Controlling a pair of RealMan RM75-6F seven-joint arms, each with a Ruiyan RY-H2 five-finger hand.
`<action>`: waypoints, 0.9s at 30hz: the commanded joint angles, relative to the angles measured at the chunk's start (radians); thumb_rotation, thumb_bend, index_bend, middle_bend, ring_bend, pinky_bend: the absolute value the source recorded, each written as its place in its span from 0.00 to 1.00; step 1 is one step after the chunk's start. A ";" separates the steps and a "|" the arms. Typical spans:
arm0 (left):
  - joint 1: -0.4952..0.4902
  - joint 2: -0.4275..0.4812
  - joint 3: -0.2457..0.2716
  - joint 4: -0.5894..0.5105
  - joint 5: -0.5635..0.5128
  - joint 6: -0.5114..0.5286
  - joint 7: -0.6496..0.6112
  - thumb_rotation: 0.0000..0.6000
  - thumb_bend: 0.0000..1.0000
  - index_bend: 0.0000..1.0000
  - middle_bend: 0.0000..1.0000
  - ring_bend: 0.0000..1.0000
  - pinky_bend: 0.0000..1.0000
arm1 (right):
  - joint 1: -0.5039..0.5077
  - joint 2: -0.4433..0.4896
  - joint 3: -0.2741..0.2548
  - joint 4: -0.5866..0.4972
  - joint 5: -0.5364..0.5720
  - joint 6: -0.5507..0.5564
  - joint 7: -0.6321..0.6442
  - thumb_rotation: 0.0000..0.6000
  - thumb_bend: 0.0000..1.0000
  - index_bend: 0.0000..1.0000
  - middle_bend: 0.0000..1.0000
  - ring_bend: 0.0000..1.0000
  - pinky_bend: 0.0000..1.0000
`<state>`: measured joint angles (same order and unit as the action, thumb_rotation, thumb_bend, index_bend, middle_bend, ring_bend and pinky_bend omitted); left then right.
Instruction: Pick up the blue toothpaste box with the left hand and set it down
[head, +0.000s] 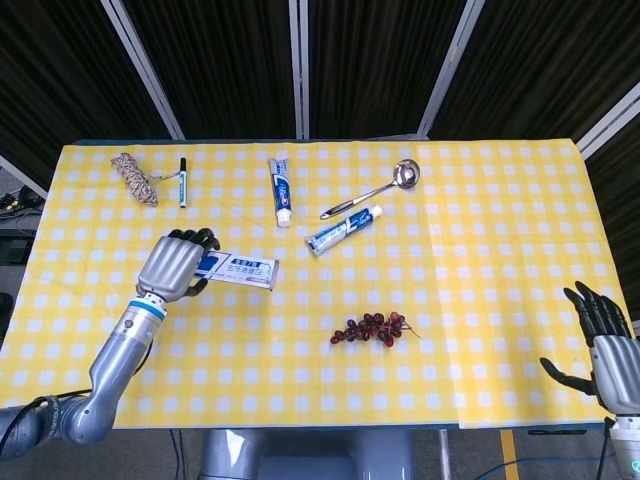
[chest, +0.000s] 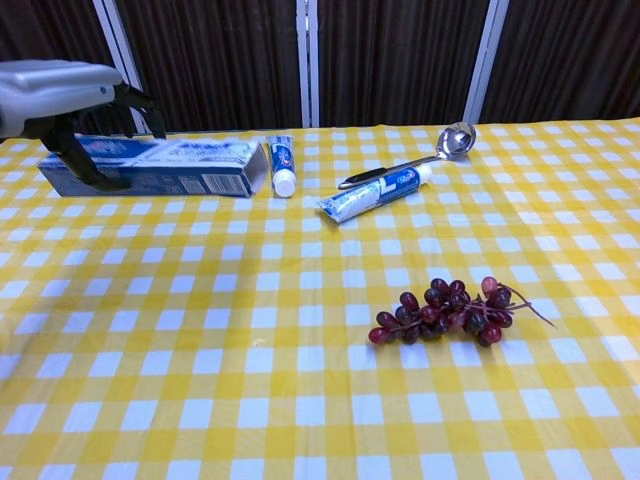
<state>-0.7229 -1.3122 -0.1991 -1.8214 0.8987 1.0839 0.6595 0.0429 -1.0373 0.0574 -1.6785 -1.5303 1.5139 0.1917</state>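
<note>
So the blue toothpaste box (head: 238, 268) is a long, narrow carton, blue and white with printed lettering down its side. It's lying lengthwise and roughly level, over the left part of the yellow checked desk (head: 480, 250). The left hand (head: 172, 266) grips its left end, fingers wrapped over the top, and the right end sticks out free.

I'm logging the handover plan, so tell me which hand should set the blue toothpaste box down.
Left. The left hand already grips the blue toothpaste box low over the table. The right hand holds nothing and sits at the near right corner, away from the box.
</note>
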 joint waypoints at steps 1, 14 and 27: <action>0.000 -0.015 0.008 0.002 -0.012 0.006 -0.014 1.00 0.26 0.15 0.03 0.08 0.11 | 0.001 -0.001 -0.001 0.000 -0.001 -0.002 -0.003 1.00 0.08 0.00 0.00 0.00 0.00; 0.149 -0.044 0.117 0.077 0.217 0.208 -0.177 1.00 0.24 0.08 0.00 0.00 0.00 | 0.004 -0.011 -0.004 0.002 -0.003 -0.008 -0.024 1.00 0.08 0.00 0.00 0.00 0.00; 0.480 -0.083 0.296 0.220 0.507 0.624 -0.305 1.00 0.23 0.00 0.00 0.00 0.00 | 0.012 -0.052 -0.016 0.003 -0.016 -0.023 -0.119 1.00 0.08 0.00 0.00 0.00 0.00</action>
<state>-0.2793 -1.3884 0.0707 -1.6300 1.3748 1.6680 0.3754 0.0536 -1.0864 0.0424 -1.6760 -1.5439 1.4923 0.0760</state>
